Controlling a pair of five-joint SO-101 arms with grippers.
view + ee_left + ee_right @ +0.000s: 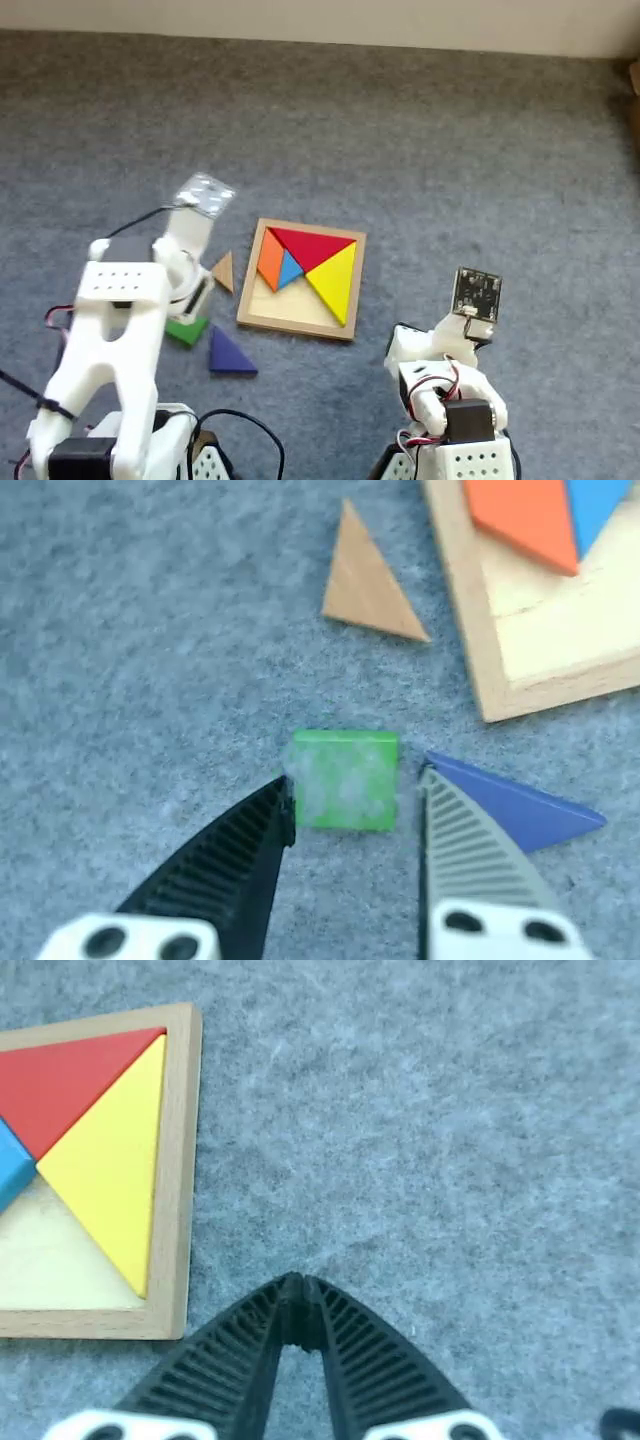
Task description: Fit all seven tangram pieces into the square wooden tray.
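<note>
Left gripper (pixel 352 788) sits low, jaws apart, straddling the green square (pixel 345 770) just beside the blue triangle (pixel 520 810). Right gripper (pixel 301 1302), jaws pressed together, hovers near the wooden tray (pixel 186 1160) corner.

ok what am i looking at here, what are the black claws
Two small robot arms, filmed three ways: one camera looks down from above, one rides on each wrist, so the claws are grippers. A wooden tray holds a red triangle, a yellow triangle, an orange piece and a light blue piece. A tan triangle, a dark blue triangle and a green square lie outside it. The left gripper is open around the green square; the right gripper is shut, empty.
</note>
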